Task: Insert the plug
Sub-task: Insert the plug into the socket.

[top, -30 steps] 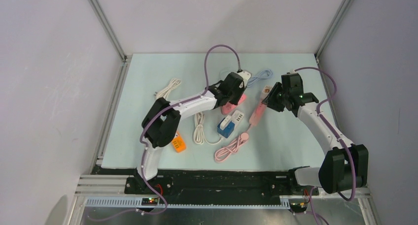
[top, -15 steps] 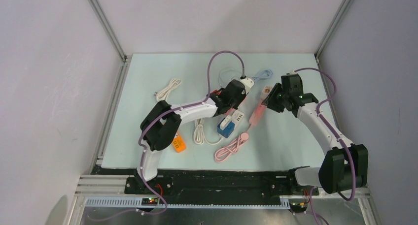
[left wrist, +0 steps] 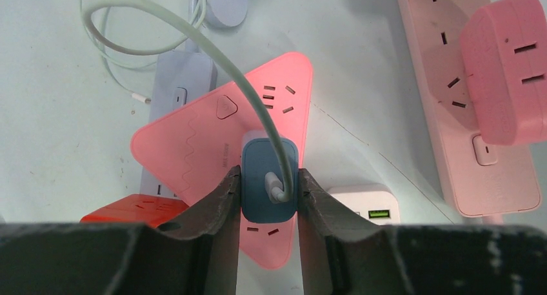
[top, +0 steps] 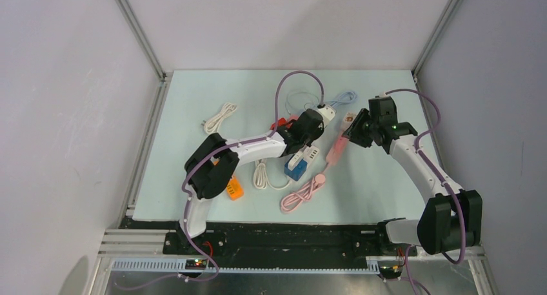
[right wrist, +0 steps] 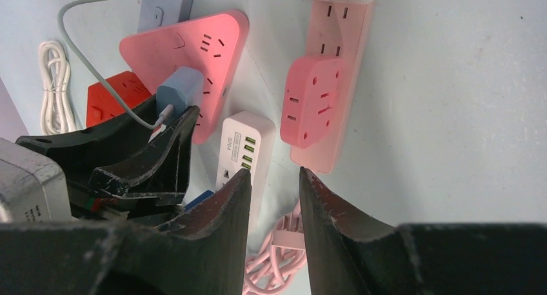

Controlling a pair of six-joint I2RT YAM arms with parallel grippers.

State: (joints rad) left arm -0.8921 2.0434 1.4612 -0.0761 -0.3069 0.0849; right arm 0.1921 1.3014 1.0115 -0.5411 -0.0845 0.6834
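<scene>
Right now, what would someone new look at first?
The blue plug, squeezed in the left gripper right over the pink triangle strip in the middle of the table. Next, the long pink strip just to its right, with a chunky pink adapter on it. The right gripper hangs near that, holding nothing.

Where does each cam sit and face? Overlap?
Top external: above and behind the bases, looking down at the table; left arm, right arm show.
Left wrist: looks down its left claw, shut on blue plug, over triangular pink strip.
Right wrist: looks down past the empty right claw at long pink strip.
Shared: both wrists see the blue plug and triangular pink strip.
</scene>
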